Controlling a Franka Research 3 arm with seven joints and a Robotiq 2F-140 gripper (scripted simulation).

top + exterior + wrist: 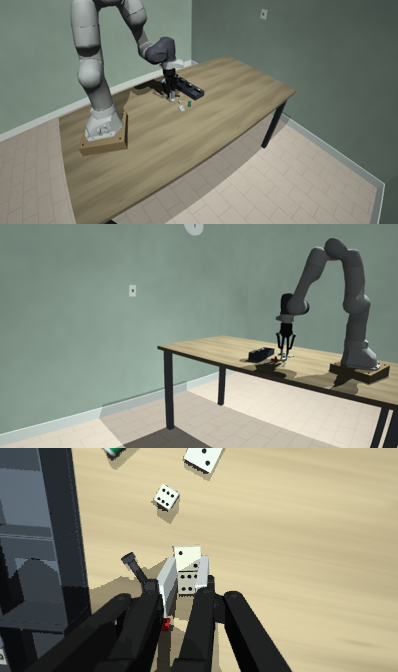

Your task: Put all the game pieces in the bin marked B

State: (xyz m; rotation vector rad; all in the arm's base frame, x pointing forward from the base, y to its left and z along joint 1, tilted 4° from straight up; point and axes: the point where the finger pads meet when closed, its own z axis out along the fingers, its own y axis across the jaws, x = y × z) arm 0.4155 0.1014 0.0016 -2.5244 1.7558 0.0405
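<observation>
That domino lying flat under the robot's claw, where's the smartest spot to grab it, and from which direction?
Best from straight above, pinching its two long edges. The domino lies flat on the table, so only its thin sides offer purchase, and the narrow width suits the gripper. The pads already straddle it that way, closing in. The black screw beside it stays outside.

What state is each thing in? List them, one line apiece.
Gripper: down at the table, shut on the domino.
Domino: flat on the table, between the pads.
Die: loose on the table.
Second domino: flat, loose.
Black bolt: lying beside the fingers.
Bin: standing on the table.
</observation>
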